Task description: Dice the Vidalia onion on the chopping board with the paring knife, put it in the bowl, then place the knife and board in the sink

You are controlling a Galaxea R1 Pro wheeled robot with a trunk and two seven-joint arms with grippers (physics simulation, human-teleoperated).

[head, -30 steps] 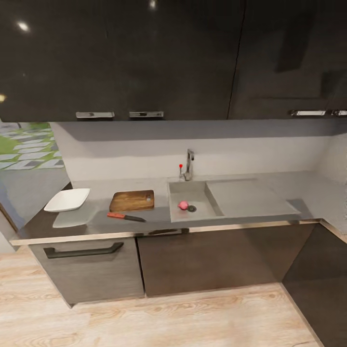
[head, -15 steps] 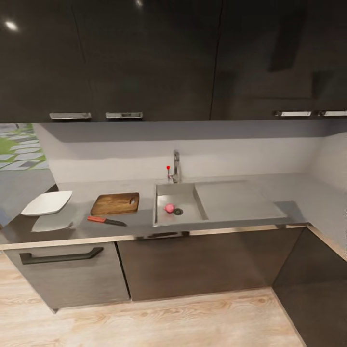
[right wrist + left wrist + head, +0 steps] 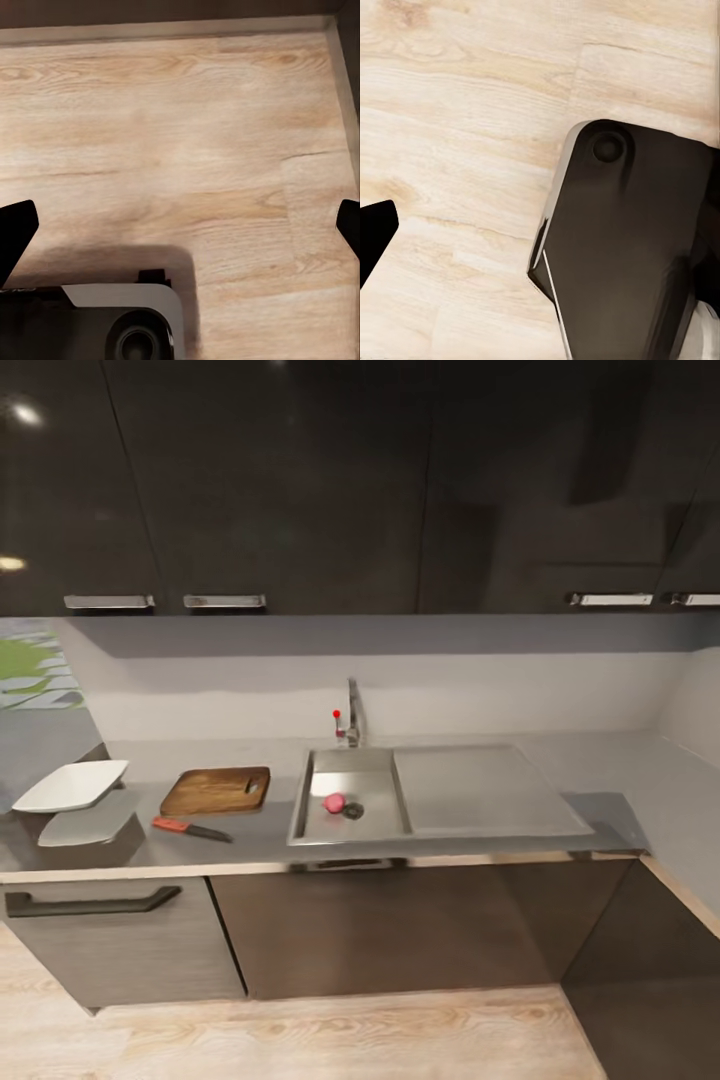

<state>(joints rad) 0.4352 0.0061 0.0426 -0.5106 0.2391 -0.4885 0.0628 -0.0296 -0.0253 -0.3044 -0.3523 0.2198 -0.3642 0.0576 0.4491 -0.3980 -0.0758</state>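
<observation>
The countertop carries the sink, bowl, chopping board and knife, laid ready for dicing. The onion lies in the basin beside the drain, untouched. Both wrist views face floorboards; the right gripper is spread; whether the left gripper is spread or closed cannot be judged, only one fingertip being in sight.

dark upper cabinets, drawer handle, wood floor
</observation>
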